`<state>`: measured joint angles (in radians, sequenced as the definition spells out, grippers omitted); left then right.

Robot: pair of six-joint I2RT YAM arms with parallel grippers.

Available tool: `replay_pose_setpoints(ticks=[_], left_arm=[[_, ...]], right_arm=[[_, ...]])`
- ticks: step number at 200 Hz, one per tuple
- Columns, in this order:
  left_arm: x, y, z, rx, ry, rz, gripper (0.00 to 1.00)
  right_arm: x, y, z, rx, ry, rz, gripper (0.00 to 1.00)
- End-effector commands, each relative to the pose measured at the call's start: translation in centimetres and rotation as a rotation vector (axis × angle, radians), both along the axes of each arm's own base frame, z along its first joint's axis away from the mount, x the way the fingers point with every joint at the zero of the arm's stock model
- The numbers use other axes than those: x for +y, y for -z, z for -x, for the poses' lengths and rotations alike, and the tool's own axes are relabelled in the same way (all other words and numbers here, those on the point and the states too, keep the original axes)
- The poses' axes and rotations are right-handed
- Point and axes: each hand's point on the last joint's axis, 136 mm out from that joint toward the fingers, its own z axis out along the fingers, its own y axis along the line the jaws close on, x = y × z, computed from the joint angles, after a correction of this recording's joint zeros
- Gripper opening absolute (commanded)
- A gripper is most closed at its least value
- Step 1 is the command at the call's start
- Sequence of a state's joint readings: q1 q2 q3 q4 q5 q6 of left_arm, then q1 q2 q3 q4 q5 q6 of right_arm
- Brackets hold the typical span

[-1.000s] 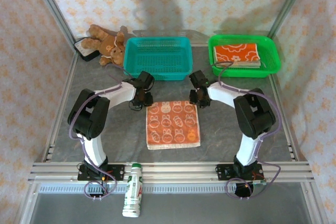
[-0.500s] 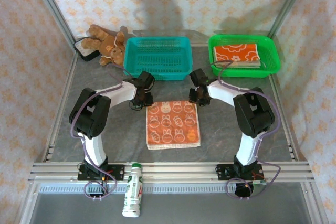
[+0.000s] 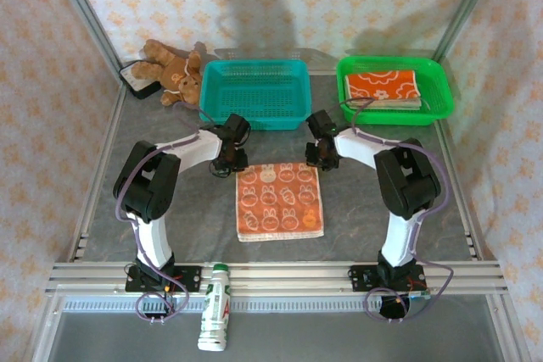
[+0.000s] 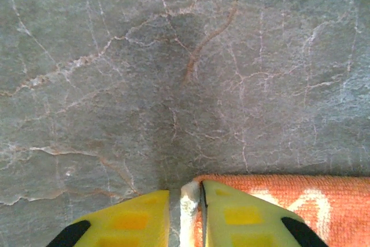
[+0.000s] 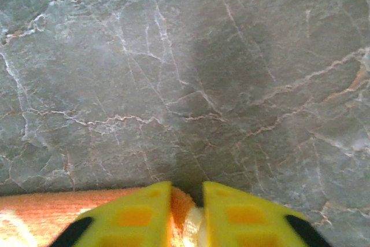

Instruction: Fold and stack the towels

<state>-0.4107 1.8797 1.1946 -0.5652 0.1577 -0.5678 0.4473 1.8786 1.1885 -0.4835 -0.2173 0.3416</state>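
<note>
Grey marbled tabletop (image 4: 173,56) beyond fingertips. Left gripper (image 4: 185,195) clamped on white hem of orange towel (image 4: 300,201); right gripper (image 5: 186,192) nipping opposite far corner. Risk: bites look shallow, only edge between pads. Thin cloth could slip out on lifting, skewing fold.

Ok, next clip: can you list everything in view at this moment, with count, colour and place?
flat towel: one, orange with white bunny print, spread at table centre
folded towels: stack, count unclear, top one orange with white flowers, in the green basket
green basket: one, far right
teal basket: one, far centre, nothing in it
teddy bear: one, brown, far left
black object: one, beside the bear, unclear what
bottle: one, white with green cap, lying at the near rail
table: grey, veined
left end effector: yellow fingers pinching the flat towel's far left corner
right end effector: yellow fingers pinching its far right corner
</note>
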Motion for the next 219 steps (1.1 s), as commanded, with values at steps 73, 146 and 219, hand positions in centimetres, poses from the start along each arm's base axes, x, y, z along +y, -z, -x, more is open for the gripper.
replay_pose_setpoints(ticks=[73,146,219], left_arm=[[-0.6,-4.3,-1.7,-0.098,0.025,0.031,0.00],[-0.1,-7.4,-1.2,-0.194,0.072,0.050,0.00],[-0.4,-7.9,2.8,-0.268,0.110,0.118,0.00]], right_arm=[[0.5,-4.2,-1.2,-0.079,-0.072,-0.004,0.00],[0.3,-7.7,-0.2,-0.203,-0.057,-0.077,0.00],[0.1,-7.9,4.2,-0.267,-0.077,-0.161,0.00]])
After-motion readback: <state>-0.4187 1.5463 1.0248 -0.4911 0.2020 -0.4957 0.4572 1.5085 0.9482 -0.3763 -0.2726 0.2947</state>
